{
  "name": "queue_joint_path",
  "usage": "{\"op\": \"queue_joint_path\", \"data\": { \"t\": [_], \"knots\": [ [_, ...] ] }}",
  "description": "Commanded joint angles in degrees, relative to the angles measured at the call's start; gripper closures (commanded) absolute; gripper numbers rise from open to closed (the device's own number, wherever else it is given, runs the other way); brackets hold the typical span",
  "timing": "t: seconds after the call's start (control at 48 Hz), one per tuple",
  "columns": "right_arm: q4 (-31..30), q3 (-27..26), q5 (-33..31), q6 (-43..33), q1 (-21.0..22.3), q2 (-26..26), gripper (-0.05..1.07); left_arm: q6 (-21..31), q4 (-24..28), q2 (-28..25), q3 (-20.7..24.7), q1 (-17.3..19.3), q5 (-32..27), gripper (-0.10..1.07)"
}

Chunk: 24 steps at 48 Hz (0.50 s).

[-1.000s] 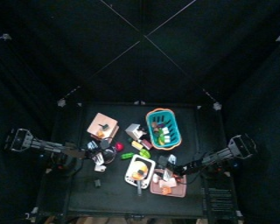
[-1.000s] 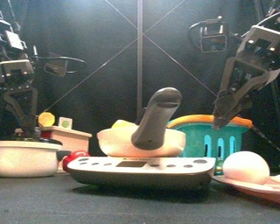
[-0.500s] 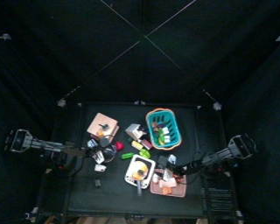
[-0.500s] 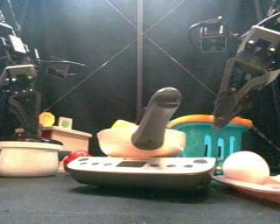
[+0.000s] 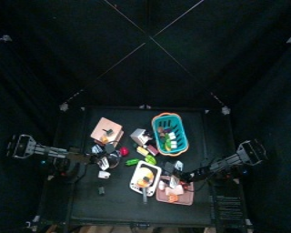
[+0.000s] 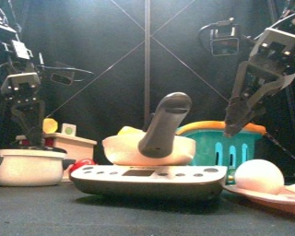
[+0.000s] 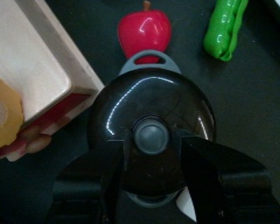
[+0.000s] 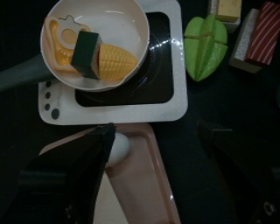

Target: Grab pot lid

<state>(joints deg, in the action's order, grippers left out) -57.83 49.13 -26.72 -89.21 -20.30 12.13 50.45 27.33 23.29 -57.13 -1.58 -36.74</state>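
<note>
- Front of the surface [image 6: 137, 217]: white and black toy stove [image 6: 147, 181] sits nearest the camera, a white pan [image 6: 147, 147] on it with its grey handle sticking up.
- Pan holds yellow and green toy food [image 8: 94, 54], seen in the right wrist view.
- Right of the stove: pink plate [image 6: 276, 195] with a white egg [image 6: 260, 173] on it.
- Left of the stove: white pot [image 6: 29, 167] with the dark pot lid [image 7: 157, 127] on top, round knob at the lid's centre, grey loop handle at the pot's rim.
- Left gripper [image 7: 150, 156] hangs right above the lid, jaws spread wide either side of the knob, nothing grasped; contact with the lid cannot be told.
- Just beside the pot: red toy fruit [image 7: 143, 31], a green pea pod a bit apart, and a light wooden box with a red side.
- Behind the stove: teal basket [image 6: 221, 144] with an orange rim.
- Right gripper [image 6: 232, 127] hangs over the stove's right end and the plate, jaws released, empty.
- Near the stove in the right wrist view: a green leaf-shaped piece [image 8: 206, 45] and a red and white striped block [image 8: 262, 35].
</note>
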Motion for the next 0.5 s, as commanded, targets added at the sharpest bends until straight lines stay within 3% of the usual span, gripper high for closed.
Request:
{"op": "queue_joint_path", "data": {
  "t": [0.0, 0.25, 0.479],
  "knots": [
    [-0.18, -0.97, 0.09, 0.09, 0.09, 0.79, -0.01, -0.09, 0.35, -0.26, 0.53, 0.26, -0.53, 0.20],
    [-0.18, -0.97, 0.00, 0.35, 0.09, 0.79, -0.01, -0.09, 0.00, -0.09, 0.70, 0.26, -1.05, 0.35],
    [-0.18, -1.05, 0.00, 0.88, 0.18, 0.70, -0.01, -0.35, 0.00, 1.14, 3.52, -0.26, -3.25, 0.38]
  ]
}}
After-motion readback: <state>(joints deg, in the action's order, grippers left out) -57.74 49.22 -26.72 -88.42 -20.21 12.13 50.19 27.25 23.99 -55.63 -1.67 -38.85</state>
